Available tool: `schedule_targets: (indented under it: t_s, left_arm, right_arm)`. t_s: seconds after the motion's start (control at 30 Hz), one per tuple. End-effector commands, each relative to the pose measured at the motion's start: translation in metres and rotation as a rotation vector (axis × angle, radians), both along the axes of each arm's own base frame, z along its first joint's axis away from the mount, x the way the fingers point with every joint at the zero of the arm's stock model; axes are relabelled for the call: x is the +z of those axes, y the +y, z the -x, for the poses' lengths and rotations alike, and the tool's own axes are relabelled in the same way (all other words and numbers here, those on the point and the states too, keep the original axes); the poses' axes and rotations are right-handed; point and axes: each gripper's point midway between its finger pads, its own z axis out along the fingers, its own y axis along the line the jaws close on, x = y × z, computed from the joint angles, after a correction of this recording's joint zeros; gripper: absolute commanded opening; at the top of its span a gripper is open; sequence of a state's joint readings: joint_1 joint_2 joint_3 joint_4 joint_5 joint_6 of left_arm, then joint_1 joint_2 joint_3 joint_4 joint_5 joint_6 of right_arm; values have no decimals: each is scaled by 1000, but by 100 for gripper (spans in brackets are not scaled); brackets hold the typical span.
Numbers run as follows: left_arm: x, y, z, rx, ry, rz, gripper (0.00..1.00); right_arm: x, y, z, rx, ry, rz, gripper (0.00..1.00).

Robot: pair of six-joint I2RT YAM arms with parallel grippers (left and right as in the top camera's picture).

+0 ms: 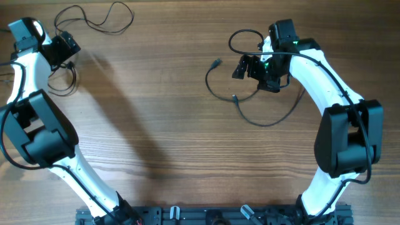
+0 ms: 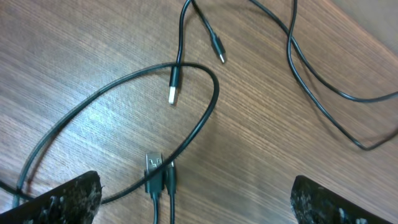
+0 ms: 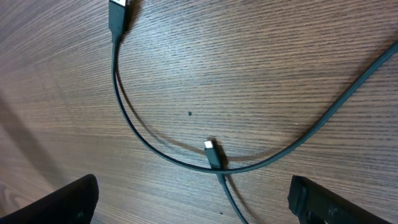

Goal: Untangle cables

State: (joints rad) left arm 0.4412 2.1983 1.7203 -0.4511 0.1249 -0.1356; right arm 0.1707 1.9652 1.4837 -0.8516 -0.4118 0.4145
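- I am running two claws: left gripper [image 1: 65,47] and right gripper [image 1: 245,66].
- I am seeing four plugs [image 2: 174,93] beneath the left, two more beneath the right.
- I am counting perhaps three cables [image 2: 217,93]; tangles are blurring that.

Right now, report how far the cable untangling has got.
Done: the thin black cables lie in two separate groups, a left cluster and a right cluster. In hand: nothing; the left gripper and right gripper are both open above their clusters. Left: a silver-tipped USB plug crosses a black cable loop, and a small plug lies across a curved black cable.
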Motion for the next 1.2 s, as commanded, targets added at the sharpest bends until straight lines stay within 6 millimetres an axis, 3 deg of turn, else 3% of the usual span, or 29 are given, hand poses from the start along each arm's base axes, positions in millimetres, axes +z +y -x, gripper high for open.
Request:
schedule_targets:
  t_s: [0.0,0.13,0.23,0.33,0.4,0.6,0.77,0.9,0.93,0.97,1.0,1.03,1.07,1.17]
  left_arm:
    - [-22,17,2,-18,50,-98,98]
    - [-45,23,7,-6,83,-81,85]
    - [-50,24,8,-4,92,-76,59]
    - [-47,30,11,39,99,-96,15]
    - [-39,40,15,112,98,-119,7]
    - [5,41,23,157,68,-134,4]
    - [7,38,35,303,73,-33,4]
    - [2,56,57,447,114,-27,4]
    - [0,60,64,469,129,-15,4]
    - [-3,65,73,485,150,-8,14]
    - [-5,70,80,497,164,-3,54]
    - [-6,75,86,511,177,2,85]
    - [-7,77,90,517,184,10,96]
    - [-10,73,89,492,167,88,100]
  right_arm:
    - [-2,3,2,24,6,-10,100]
    - [-3,3,4,23,15,-9,100]
    - [-3,3,5,23,17,-9,100]
    - [-3,3,5,23,18,-8,100]
    - [-3,3,6,23,23,-7,100]
    - [-3,3,6,24,23,-7,100]
    - [-3,3,7,26,24,-6,100]
    - [-3,3,7,27,24,-6,100]
    - [-3,3,7,26,24,-6,100]
    - [-3,3,6,27,22,-7,100]
    - [-3,3,6,27,20,-7,100]
    - [-3,3,5,27,16,-8,100]
    - [-3,3,4,26,11,-8,100]
    - [-3,3,3,26,7,-9,100]
